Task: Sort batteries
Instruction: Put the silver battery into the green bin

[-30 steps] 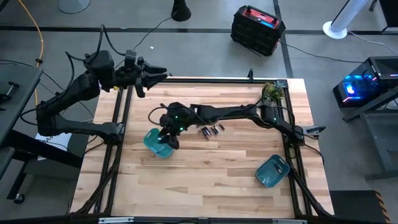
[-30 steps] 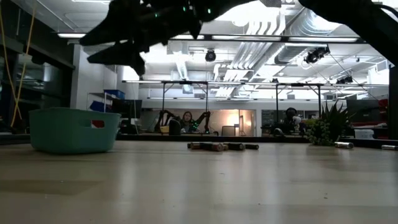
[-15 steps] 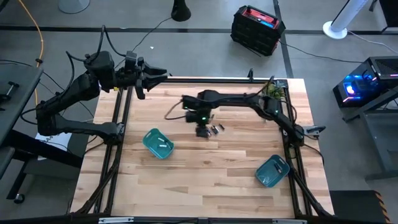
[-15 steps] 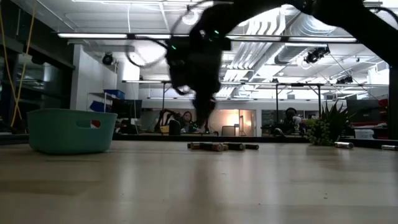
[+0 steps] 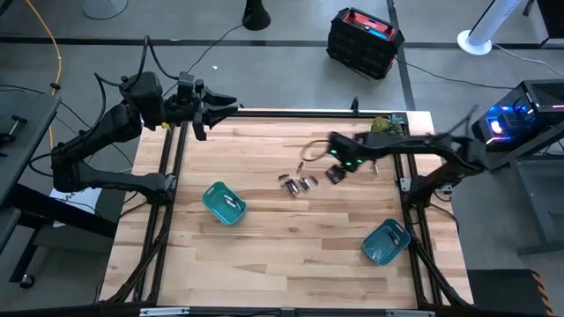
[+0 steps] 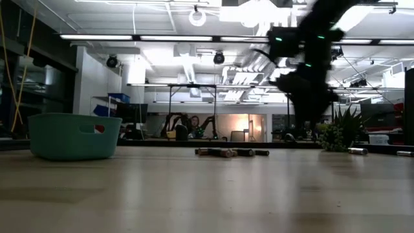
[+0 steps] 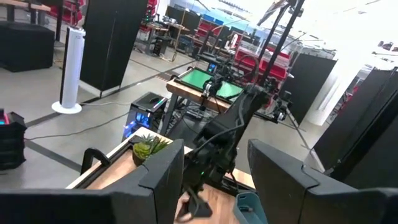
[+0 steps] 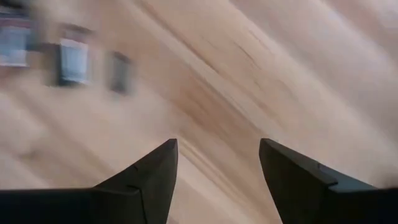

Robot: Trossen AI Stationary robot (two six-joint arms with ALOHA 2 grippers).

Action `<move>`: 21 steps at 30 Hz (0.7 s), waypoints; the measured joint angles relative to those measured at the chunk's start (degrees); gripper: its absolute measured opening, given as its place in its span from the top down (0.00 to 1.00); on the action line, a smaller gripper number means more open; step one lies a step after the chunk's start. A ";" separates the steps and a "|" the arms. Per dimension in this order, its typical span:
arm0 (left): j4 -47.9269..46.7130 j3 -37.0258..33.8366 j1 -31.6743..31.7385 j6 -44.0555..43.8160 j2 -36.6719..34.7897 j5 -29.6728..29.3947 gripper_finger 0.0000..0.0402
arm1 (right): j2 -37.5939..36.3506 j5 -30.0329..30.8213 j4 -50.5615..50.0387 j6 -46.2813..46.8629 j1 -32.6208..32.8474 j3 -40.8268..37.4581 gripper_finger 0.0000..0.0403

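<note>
1. The wooden counter (image 5: 291,238) carries everything: two teal bins and a small loose cluster of cells near its middle, with both arms reaching in from the far corners.

2. The left arm waits off the far-left corner of the counter, its left gripper (image 5: 227,105) held level above the edge. In its own wrist view the jaws stand wide apart with nothing between them.

3. The right arm stretches across the far-right part of the counter. Its right gripper (image 5: 336,173) hangs above the wood just to the right of the cells. Its wrist view shows the jaws wide and empty, bare wood between the fingertips (image 8: 163,163).

4. One teal bin (image 5: 225,202) sits left of centre and holds something pale and small that cannot be made out clearly. The other teal bin (image 5: 386,241) sits near the right front corner, well apart from the first.

5. Most of the batteries (image 5: 298,184) lie on the counter between the two bins, closer to the left one, packed touching or nearly so. The low view shows them lying flat in a short row (image 6: 231,153).

6. Judgement: the step in hand looks like the approach to the next pick, with several cells unsorted. The next move calls for bringing the open jaws over the lone cell by the plant, aligning across its short axis and lowering without nudging it, since small round cells roll easily.
</note>
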 joint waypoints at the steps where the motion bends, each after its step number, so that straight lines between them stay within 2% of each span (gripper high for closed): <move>1: -0.01 0.00 0.00 0.00 0.16 -0.13 0.57 | -1.85 0.38 -0.14 3.50 -0.83 -2.49 0.46; 5: 0.19 0.00 0.00 -0.02 0.96 -0.12 0.57 | -5.82 4.50 -0.35 12.63 -4.34 -9.29 0.46; 12: 0.20 0.00 -0.02 -0.27 2.34 -0.10 0.57 | -6.24 14.66 -2.73 18.36 -9.87 -11.76 0.46; 18: 0.07 -0.04 -0.02 -1.01 2.77 -0.05 0.57 | -6.24 14.89 -3.78 18.58 -14.49 -13.48 0.46; 21: 0.13 -0.04 -0.02 -1.26 2.70 -0.03 0.57 | -6.24 12.19 -2.92 16.22 -16.29 -14.77 0.46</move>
